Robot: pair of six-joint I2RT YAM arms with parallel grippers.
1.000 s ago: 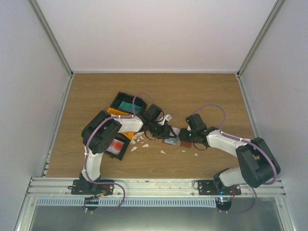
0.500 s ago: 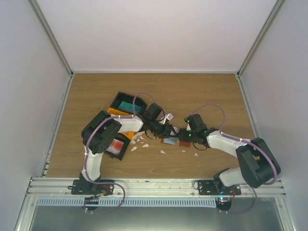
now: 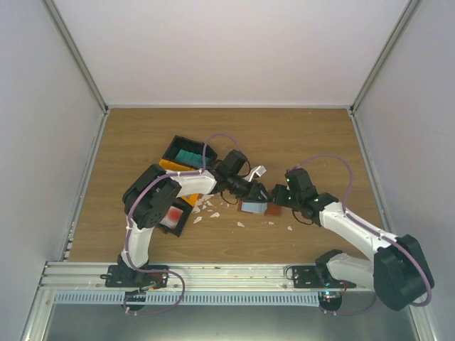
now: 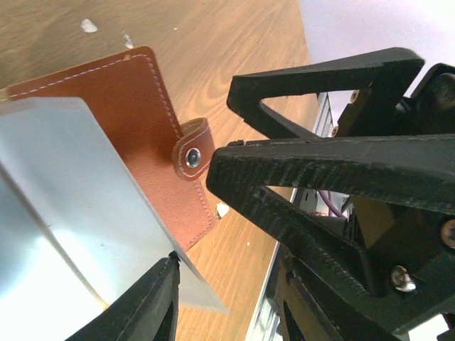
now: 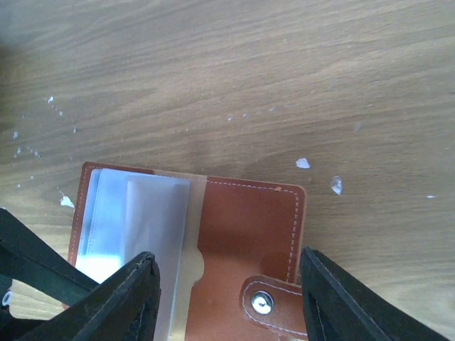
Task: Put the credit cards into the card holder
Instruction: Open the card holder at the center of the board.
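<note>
Top external: right jaws, spread above card holder, shifted rightward; left jaws unclear.

The card holder looks like grained brown leather with pale stitching, a shiny metal snap and glossy clear plastic sleeves. The worktop is matt wood grain.

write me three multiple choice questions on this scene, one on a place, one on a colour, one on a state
1. Where is the card holder? A in a black bin; B lying on the wooden table; C lifted in a gripper.
2. Its cover is: A teal; B reddish-brown; C yellow.
3. The right gripper is: A open; B shut on the holder; C shut on a card.
Answers: 1 B, it lies on the wood; 2 B, brown stitched face; 3 A, fingers wide apart.
</note>
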